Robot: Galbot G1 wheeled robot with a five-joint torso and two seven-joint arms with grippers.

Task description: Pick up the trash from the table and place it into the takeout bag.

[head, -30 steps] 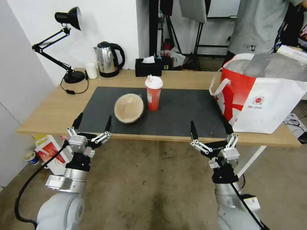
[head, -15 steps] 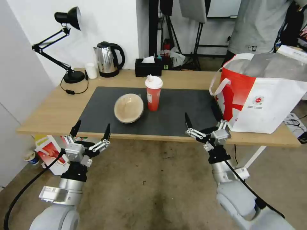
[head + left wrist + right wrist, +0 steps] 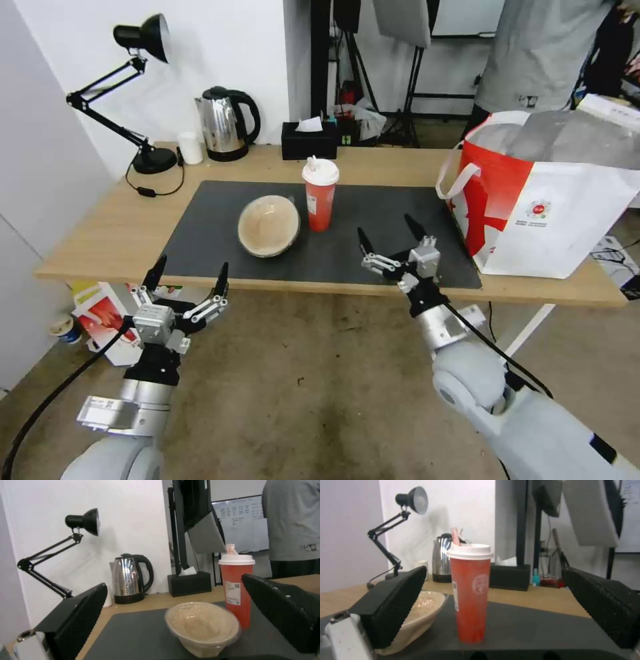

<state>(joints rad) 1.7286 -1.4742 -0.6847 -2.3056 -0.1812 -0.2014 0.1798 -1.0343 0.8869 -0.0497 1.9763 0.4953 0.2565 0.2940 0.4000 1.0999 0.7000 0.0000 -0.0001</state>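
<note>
The right gripper (image 3: 392, 239) hovers over the near edge of the grey mat (image 3: 373, 220), fingers spread wide and empty, aimed at the red cup (image 3: 320, 195) standing upright mid-mat; the tan bowl (image 3: 269, 225) lies tilted just beside the cup on its left; the white bag (image 3: 553, 200) stands open at the table's (image 3: 107, 227) right end, well apart from both; the left gripper (image 3: 188, 279) waits below the table's front edge, fingers also apart and empty. To do this well, I judge the right gripper should centre the cup between its fingers and close on the mid-body, below the lid, staying clear of the bowl. The right wrist view shows the cup (image 3: 470, 592) framed between the fingers with the bowl (image 3: 420, 615) close beside it; the head view shows the bag.
</note>
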